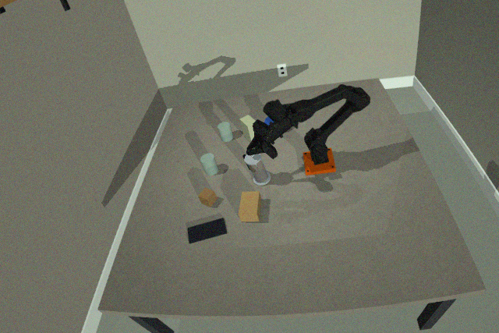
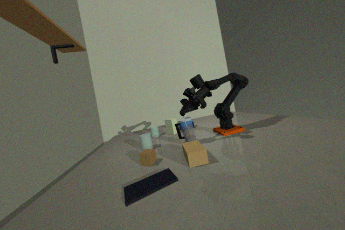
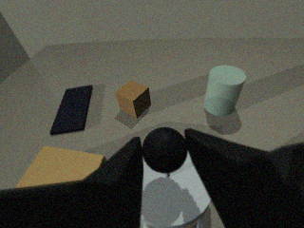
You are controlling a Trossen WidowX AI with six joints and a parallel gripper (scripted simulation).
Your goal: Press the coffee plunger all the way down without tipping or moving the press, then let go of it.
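The clear cylindrical coffee press with its pale lid and black side handle (image 2: pixel 186 132) stands tilted on the grey-brown table (image 1: pixel 362 240), just in front of the arm's orange base plate (image 1: pixel 319 161), and its round black plunger knob (image 3: pixel 164 149) sits between our jaws, which are closed narrowly on it from both sides. In the wrist view we see the knob filling the gap between the two dark fingers, with the pale lid directly beneath it, so the black parallel gripper (image 3: pixel 164 154) is above the press and pointing down along its axis. From the exterior view the knob looks close to the lid, so we judge the stroke is well along but probably not finished; the remaining rod is too thin to make out. To do this step well we push straight down along the rod, keeping the wrist centred over the lid so no sideways force reaches the glass, and we slow as resistance builds near the bottom. Only once the knob seats do we open and lift vertically, without brushing the handle. Around the press, the large tan box (image 1: pixel 249 206) lies near its front, the small brown cube (image 1: pixel 207 196) and the black flat slab (image 1: pixel 206 229) farther out, and two pale green cylinders (image 1: pixel 209 163) and a cream block (image 1: pixel 247 125) stand apart on the far side.
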